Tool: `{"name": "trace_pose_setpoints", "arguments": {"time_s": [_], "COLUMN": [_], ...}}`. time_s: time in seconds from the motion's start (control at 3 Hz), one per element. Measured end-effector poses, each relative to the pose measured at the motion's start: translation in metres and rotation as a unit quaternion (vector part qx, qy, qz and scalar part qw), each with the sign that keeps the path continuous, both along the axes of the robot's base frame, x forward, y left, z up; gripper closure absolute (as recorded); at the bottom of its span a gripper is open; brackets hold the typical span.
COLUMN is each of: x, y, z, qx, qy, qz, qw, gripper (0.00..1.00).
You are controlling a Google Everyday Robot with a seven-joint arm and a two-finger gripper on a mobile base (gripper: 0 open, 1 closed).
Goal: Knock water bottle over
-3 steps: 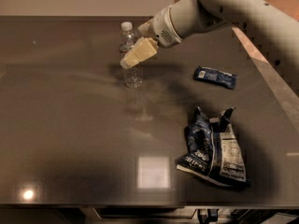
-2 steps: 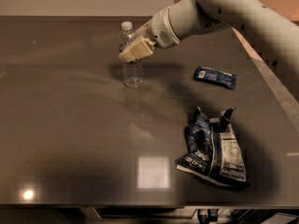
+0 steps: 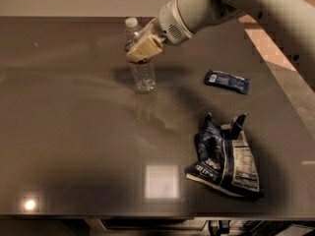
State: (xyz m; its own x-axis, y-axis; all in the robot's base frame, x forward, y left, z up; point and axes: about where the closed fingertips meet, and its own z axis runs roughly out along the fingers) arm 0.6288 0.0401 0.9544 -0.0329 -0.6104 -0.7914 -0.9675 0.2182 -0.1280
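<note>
I see the water bottle [image 3: 143, 75] held tilted in the gripper at the far part of the table [image 3: 74, 132], a little left of the middle. Its white cap [image 3: 131, 22] sits slightly left of its base from where I look. The clear ribbed lower body shows below the gripper and casts a faint reflection on the glossy dark surface just in front of it.

The gripper [image 3: 143, 49] is at the bottle's upper half, its tan end covering the label area and touching the plastic. The claw is clenched on the bottle. The white arm [image 3: 197, 11] reaches in from the far right, angled down and left toward the bottle.

To the right of the bottle, well apart from it, a small blue snack wrapper [image 3: 227, 81] lies flat. Nearer to me on the right side, a crumpled dark blue chip bag [image 3: 224, 156] lies on the table. A square patch of reflected light [image 3: 161, 181] sits near the front edge, left of the bag.
</note>
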Motion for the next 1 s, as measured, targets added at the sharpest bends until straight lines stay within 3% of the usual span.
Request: {"name": "trace_pose_setpoints", "arguments": {"time_s": [0.33,0.67,1.0], "x": [-0.022,-0.050,-0.064], "y": [-0.013,-0.031,-0.047], "z": [0.005,-0.004,-0.025], "qx": [-0.109,-0.240,-0.334], "qy": [0.006,0.011,0.022], "qz": [0.000,0.009,0.022], "qw": [0.9940,0.9708,0.9422], "gripper": [1.00,1.00,1.00]}}
